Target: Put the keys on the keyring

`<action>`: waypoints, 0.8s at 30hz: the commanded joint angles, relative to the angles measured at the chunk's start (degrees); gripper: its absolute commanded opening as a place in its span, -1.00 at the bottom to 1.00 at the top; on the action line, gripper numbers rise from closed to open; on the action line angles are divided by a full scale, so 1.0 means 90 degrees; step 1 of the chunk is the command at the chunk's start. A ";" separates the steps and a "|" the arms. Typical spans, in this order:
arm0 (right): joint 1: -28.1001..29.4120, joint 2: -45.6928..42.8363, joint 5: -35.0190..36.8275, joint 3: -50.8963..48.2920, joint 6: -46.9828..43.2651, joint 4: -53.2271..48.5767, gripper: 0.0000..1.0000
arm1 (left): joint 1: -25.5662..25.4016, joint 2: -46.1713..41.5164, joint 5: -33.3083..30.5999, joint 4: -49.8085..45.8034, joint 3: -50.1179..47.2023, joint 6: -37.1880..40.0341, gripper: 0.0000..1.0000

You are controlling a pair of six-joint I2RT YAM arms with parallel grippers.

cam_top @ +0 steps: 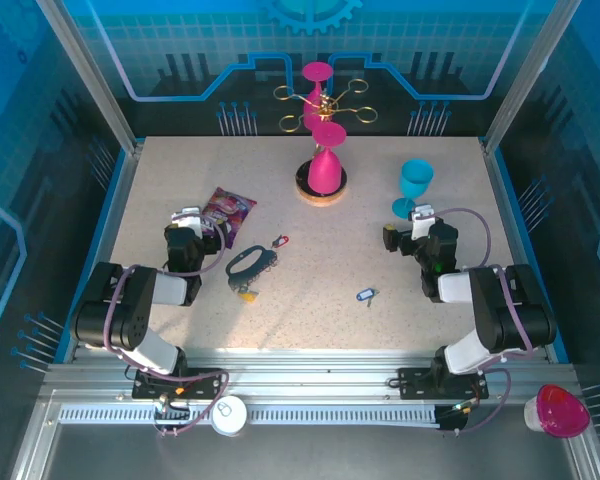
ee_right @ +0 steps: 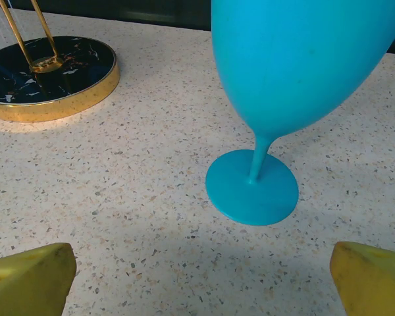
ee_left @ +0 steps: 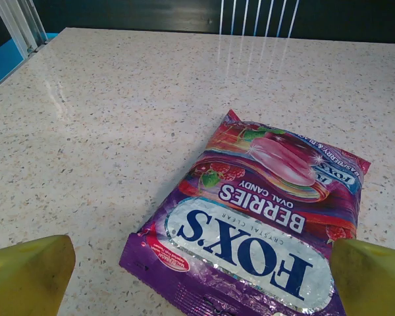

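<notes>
Left hand (cam_top: 205, 228) and right hand (cam_top: 408, 222) sat released, empty. Dark oval carabiner-like keyring (cam_top: 248, 262) lay at left's four o'clock, small silver tagged keys (cam_top: 280, 240) loose nearby. Opening step, I judged: grasp the ring.

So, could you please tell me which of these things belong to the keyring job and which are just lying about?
For the job: keyring; red-tagged key; blue-tagged key; yellow-tagged key.
Just lying about: candy packet; blue goblet; pink goblets; gold-rimmed rack.
</notes>
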 commanded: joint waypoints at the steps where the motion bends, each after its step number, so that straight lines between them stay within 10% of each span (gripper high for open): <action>1: 0.0025 0.0021 0.0041 0.0113 -0.0006 0.0075 0.99 | 0.0046 -0.0048 0.0161 0.0024 0.0090 -0.0092 0.98; 24: -0.0036 0.0007 -0.0167 0.0117 0.0021 0.0074 0.99 | 0.0075 -0.0163 0.0281 0.0181 -0.0026 -0.0073 0.98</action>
